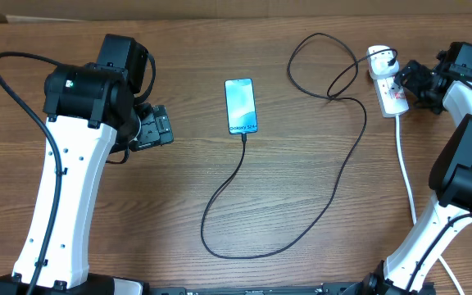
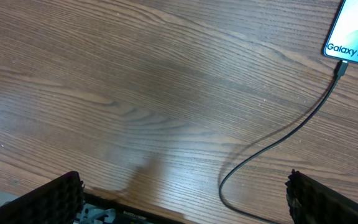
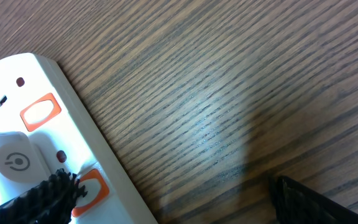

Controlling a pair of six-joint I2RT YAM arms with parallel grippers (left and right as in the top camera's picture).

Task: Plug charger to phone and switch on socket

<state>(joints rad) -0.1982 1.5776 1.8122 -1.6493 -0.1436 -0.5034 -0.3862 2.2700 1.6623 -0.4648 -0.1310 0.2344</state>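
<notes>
The phone [image 1: 240, 106] lies on the desk [image 1: 162, 217] with the charger [image 1: 241, 156] tip at its bottom edge, the left tool [image 1: 161, 127] stands wide and empty beside it, and the right tool [image 1: 406, 79], also wide and empty, is over the socket [image 1: 388, 88].

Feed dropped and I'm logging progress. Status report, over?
Left pincer open, empty, beside phone. Right pincer open, empty, at socket. Charger looks plugged into phone's bottom edge. Nothing in the way.
</notes>
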